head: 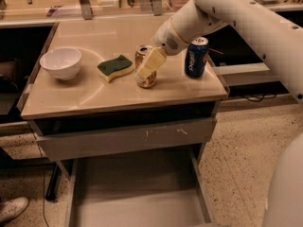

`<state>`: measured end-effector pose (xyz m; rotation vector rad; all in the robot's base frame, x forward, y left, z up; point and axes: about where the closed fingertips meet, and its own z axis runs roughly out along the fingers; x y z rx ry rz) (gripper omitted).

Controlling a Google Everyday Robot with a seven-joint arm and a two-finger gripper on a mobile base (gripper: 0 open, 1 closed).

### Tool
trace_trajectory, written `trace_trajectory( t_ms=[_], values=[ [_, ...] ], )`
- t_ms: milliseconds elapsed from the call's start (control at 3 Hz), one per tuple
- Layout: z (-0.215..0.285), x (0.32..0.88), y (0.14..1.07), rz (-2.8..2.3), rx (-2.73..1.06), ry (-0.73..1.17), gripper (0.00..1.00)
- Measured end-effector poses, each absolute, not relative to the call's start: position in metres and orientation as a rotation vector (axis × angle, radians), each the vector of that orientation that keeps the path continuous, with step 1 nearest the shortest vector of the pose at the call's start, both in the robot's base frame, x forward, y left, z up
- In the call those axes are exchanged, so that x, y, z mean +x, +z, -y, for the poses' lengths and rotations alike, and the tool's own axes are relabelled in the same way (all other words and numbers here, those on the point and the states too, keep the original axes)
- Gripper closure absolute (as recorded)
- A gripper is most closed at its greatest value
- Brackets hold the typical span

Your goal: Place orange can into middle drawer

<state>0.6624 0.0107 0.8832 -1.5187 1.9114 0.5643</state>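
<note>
The orange can (142, 54) stands upright on the tan tabletop (85, 96), near its middle. My gripper (145, 73) reaches down from the upper right on the white arm (246, 18) and is at the can, its cream end covering the can's front right side. The can's base looks to be resting on the table. The middle drawer (137, 197) is pulled out below the table, a wide grey flat tray with low side walls and nothing in it.
A blue Pepsi can (196, 56) stands just right of the gripper. A green and yellow sponge (115, 67) lies left of the orange can, and a white bowl (61, 63) sits at the far left. A grey drawer front (85, 143) with pale scratches sits above the open drawer.
</note>
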Motion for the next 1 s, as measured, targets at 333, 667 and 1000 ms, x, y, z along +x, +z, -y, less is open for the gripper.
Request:
trace_trajectory(
  t_ms=[333,667,1000],
  values=[
    [-0.0108,0.6624,0.8832,-1.911,-1.519,0.564,0.17],
    [-0.0108,0.6624,0.8832,-1.911,-1.519,0.564,0.4],
    [-0.0108,0.6624,0.8831,-1.911,-1.519,0.565,0.64]
  ],
)
